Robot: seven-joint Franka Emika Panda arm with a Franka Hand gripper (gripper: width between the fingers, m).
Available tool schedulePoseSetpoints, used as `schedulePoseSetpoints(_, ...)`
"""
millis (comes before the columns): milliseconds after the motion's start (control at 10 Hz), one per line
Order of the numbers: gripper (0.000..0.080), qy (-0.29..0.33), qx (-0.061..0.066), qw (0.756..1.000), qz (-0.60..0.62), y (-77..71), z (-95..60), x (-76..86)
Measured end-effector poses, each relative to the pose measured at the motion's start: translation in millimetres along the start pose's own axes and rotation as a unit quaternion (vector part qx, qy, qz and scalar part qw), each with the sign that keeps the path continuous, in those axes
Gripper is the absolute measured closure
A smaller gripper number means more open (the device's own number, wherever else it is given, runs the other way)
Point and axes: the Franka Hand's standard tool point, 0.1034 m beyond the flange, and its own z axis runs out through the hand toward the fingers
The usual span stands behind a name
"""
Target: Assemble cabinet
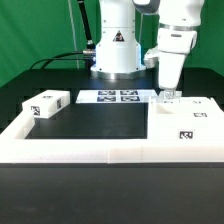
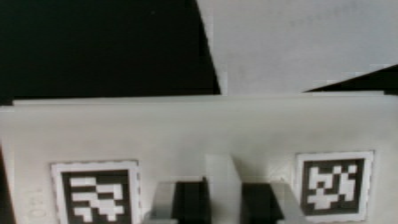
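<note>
The cabinet parts are matte white with black-and-white tags. A large boxy part [image 1: 185,125] lies at the exterior view's right, and a small block [image 1: 45,103] at its left. My gripper [image 1: 168,95] stands upright at the back left corner of the large part. In the wrist view my gripper [image 2: 222,200] straddles a thin white ridge, between two tags. The dark fingers [image 2: 187,203] press close on either side of the ridge, so the gripper looks shut on it.
The marker board [image 1: 108,97] lies flat in front of the robot base [image 1: 115,55]. A long low white border rail [image 1: 100,150] runs along the front and up the left side. Black table top [image 1: 100,120] lies between the parts.
</note>
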Motion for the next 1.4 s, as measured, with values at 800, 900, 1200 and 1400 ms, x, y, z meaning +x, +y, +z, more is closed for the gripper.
schedulePoseSetpoints(800, 0.0731, -0.028, -0.009, 0.999, -0.034, 51.5, -52.0, -3.6)
schedulePoseSetpoints(900, 0.0731, -0.026, -0.011, 0.999, -0.031, 58.4, -52.4, -2.5)
schedulePoseSetpoints(1200, 0.0731, -0.027, -0.009, 0.999, -0.031, 56.0, -50.8, -3.0)
schedulePoseSetpoints(1400, 0.0731, -0.029, -0.008, 0.999, -0.036, 62.3, -53.3, -5.9)
